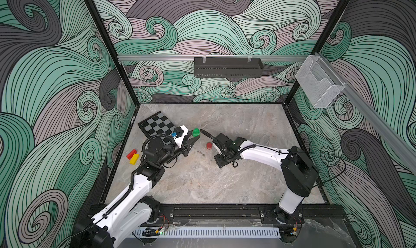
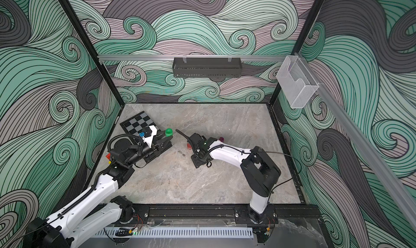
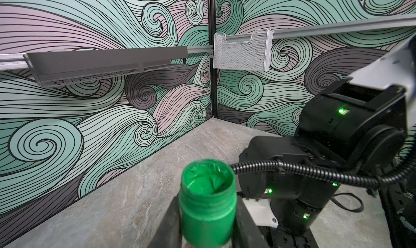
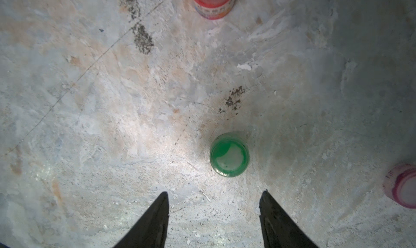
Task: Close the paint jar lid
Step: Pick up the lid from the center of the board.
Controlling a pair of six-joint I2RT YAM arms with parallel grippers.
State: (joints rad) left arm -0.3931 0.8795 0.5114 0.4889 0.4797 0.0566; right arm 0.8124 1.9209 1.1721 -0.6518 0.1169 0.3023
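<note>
The green paint jar (image 3: 208,213) stands upright with its mouth open and green paint showing inside. My left gripper (image 3: 207,200) is shut on its body, one finger on each side. In both top views the jar (image 1: 196,132) (image 2: 168,132) sits at the left gripper's tip, next to the chessboard. The green lid (image 4: 229,154) lies on the table with its inside facing up. My right gripper (image 4: 215,204) points straight down, open, with nothing between its fingers. The lid lies just beyond its fingertips, nearer one finger (image 4: 266,210). In both top views the right wrist (image 1: 225,149) hides the lid.
A red jar (image 1: 209,146) (image 4: 212,1) stands between the two arms. A pink-purple jar (image 2: 221,139) (image 4: 403,186) stands near the right wrist. A chessboard (image 1: 157,125) and red (image 1: 131,153) and yellow (image 1: 134,159) blocks lie on the left. A black shelf (image 1: 227,66) hangs on the back wall.
</note>
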